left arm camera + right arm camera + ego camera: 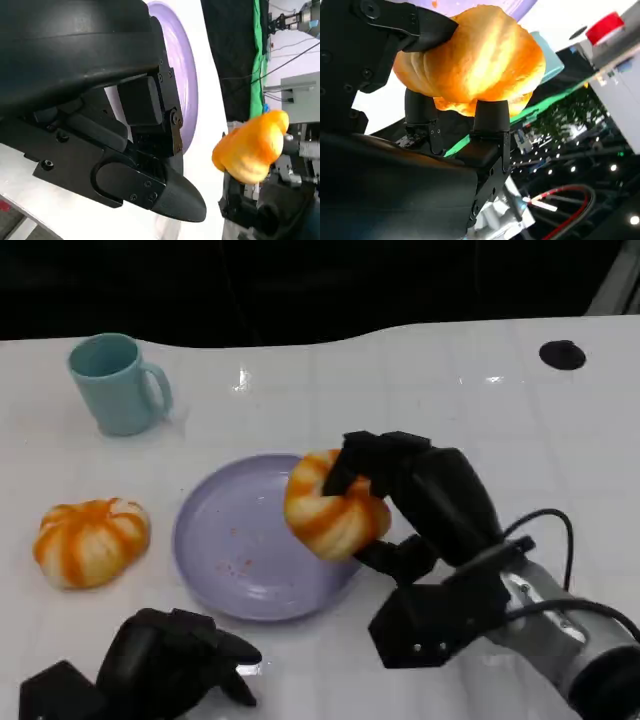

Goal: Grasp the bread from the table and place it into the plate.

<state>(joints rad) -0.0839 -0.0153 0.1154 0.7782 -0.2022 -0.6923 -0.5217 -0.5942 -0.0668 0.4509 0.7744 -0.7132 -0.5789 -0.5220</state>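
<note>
My right hand [420, 502] grips an orange-and-cream bread roll [328, 508] and holds it over the right rim of the lilac plate [232, 545]. In the right wrist view black fingers [490, 122] clamp the roll [475, 60] from both sides. The left wrist view shows the roll [252, 145] raised beside the plate [186, 80]. A second orange bread [90, 540] lies on the table left of the plate. My left hand [175, 660] rests low at the front left with its fingers curled in and nothing in it.
A teal mug [118, 382] stands at the back left. A black round disc [562, 355] lies at the back right of the white table. A black cable [545, 530] loops over my right forearm.
</note>
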